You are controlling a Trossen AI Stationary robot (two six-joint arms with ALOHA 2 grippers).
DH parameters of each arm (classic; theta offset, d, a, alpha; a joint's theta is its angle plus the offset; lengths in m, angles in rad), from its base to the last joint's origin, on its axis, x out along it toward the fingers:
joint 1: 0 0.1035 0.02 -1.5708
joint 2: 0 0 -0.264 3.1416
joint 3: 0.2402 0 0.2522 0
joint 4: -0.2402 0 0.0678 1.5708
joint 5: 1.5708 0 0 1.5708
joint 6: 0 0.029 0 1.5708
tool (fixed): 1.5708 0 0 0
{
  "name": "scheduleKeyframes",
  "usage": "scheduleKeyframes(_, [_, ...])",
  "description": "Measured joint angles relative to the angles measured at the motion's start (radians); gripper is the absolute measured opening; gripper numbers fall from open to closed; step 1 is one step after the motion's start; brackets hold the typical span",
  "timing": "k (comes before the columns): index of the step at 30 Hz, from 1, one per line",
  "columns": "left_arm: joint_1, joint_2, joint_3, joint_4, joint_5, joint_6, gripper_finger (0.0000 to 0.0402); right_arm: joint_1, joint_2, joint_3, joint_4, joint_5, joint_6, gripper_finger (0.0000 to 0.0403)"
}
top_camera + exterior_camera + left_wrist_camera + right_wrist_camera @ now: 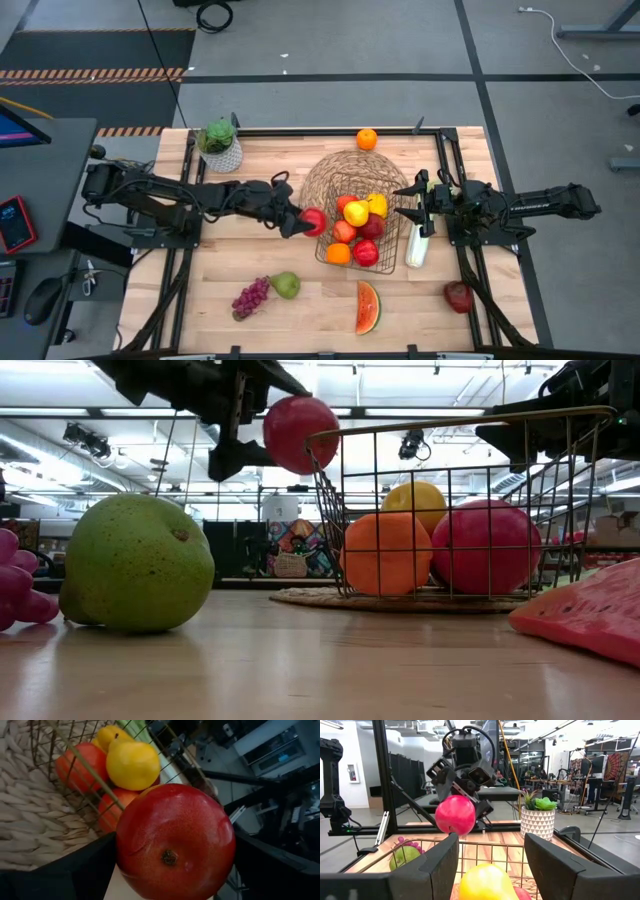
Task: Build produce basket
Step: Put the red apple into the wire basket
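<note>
Gripping glossy round red apple (314, 221), left hand (303, 222) wide, beside wire-mesh basket (392, 262) rim; right hand (418, 206) part open at far rim.

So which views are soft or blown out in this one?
Low view: ceiling lights glare white behind the wire basket; the green pear and watermelon slice up close look soft. Left wrist view: the red apple is large in the lower middle, background blurred. High view: even light, crisp. Right wrist view: near yellow fruit soft.
</note>
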Motion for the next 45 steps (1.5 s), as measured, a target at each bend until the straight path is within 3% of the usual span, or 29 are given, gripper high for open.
scheduleKeyframes(12, [0.000, 0.000, 0.000, -0.011, 0.000, 0.210, 0.0367, 0.000, 0.000, 0.000, 0.000, 0.000, 0.000, 0.0231])
scheduleKeyframes(18, [0.000, 0.000, 0.000, -0.012, -0.022, 0.516, 0.0367, 0.000, 0.000, 0.000, 0.000, 0.000, 0.000, 0.0231])
scheduleKeyframes(23, [0.005, -0.001, 0.000, -0.033, -0.025, 0.655, 0.0367, 0.000, 0.000, 0.000, 0.000, 0.000, 0.000, 0.0231])
scheduleKeyframes(30, [-0.012, 0.001, 0.013, -0.048, -0.119, 0.792, 0.0367, 0.000, 0.000, 0.000, 0.000, 0.000, 0.000, 0.0231])
scheduleKeyframes(37, [-0.096, 0.123, 0.232, -0.216, -0.298, 0.988, 0.0367, 0.000, 0.000, 0.000, 0.000, 0.000, 0.000, 0.0231])
scheduleKeyframes(45, [-0.131, 0.390, 0.582, -0.492, -0.312, 1.155, 0.0367, 0.000, 0.000, 0.000, 0.000, 0.000, 0.000, 0.0231])
